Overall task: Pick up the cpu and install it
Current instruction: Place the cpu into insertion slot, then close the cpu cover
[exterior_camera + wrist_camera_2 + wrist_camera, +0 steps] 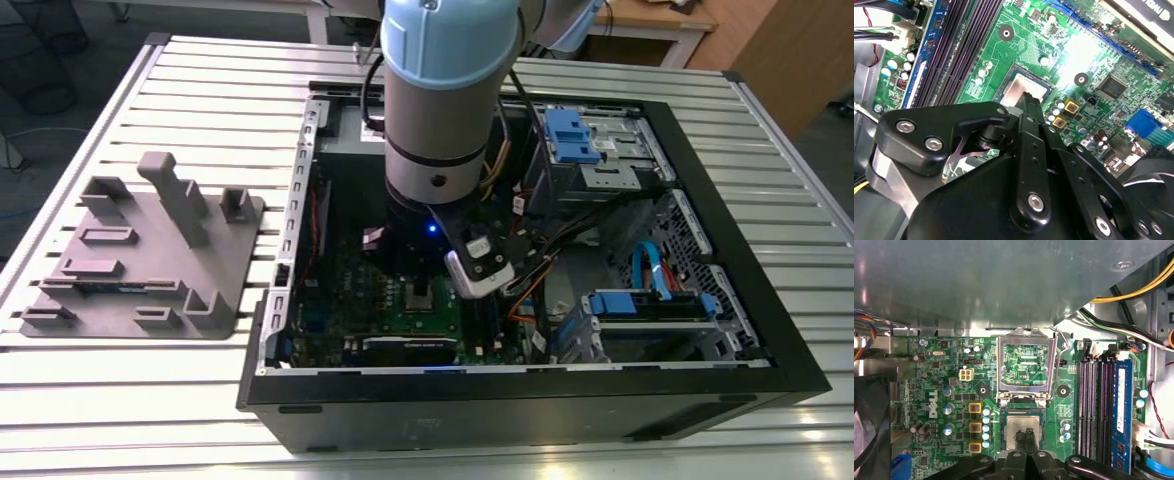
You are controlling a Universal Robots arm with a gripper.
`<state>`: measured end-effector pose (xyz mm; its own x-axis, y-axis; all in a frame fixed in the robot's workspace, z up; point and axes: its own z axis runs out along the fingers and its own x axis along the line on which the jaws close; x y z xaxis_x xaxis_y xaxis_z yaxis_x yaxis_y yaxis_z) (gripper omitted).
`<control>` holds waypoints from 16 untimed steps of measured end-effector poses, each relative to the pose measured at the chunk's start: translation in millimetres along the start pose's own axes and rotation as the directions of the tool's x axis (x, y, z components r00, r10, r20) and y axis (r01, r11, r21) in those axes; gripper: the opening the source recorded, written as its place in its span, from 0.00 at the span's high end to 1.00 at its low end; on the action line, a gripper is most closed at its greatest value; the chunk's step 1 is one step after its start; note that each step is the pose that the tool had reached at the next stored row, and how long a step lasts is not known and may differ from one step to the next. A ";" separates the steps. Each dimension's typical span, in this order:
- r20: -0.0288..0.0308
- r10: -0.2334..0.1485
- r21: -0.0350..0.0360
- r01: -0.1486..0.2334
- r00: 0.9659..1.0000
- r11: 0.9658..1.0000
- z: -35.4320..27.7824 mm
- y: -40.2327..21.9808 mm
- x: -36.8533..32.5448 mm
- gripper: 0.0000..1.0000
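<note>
Arm (434, 100) is down inside the open case (534, 400), over the green board (400, 320) at about seven o'clock of the case in the exterior view. A grey fixture (147, 250) sits on the slatted table (200, 80) out at nine o'clock, well apart.

In the first wrist view the cpu (1016, 429) lies flat in its socket (1003, 437). It is square, so it has no long axis, and its edges run parallel to the memory slots (1094, 405) beside it. Its silver top faces up, and any marking on it is too small to tell. The socket's metal frame (1000, 365) is hinged up, just beside the cpu.

The gripper (1026, 439) has its fingers drawn together, with nothing between them and the tips right over the cpu's top. In the second wrist view the gripper (1028, 100) meets the cpu (1019, 87) at its edge; whether it presses or just hovers, I can't tell.

There is white lettering (933, 407) on the board.
</note>
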<state>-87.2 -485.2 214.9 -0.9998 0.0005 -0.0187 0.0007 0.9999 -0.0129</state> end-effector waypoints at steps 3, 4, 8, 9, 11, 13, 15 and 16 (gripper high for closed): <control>0.000 0.000 0.000 0.000 1.000 1.000 -0.9 0.0 0.0 0.89; 0.000 0.000 0.000 0.000 1.000 1.000 -1.2 0.0 0.0 0.89; 0.000 0.000 0.000 0.000 1.000 1.000 -2.4 -0.1 0.0 0.89; 0.000 0.000 0.000 0.000 1.000 1.000 -2.6 -0.1 0.0 0.89; 0.000 0.000 0.000 0.000 1.000 1.000 -3.2 -0.1 0.0 0.89; 0.000 0.000 0.000 0.000 1.000 1.000 -3.8 -0.1 -0.1 0.89; 0.000 0.000 0.000 0.000 1.000 1.000 -4.4 -0.1 -0.1 0.89; 0.000 0.000 0.000 0.000 1.000 1.000 -4.7 -0.1 -0.1 0.89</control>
<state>-87.3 -485.2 219.6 -0.9998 0.0005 -0.0186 0.0008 0.9999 -0.0130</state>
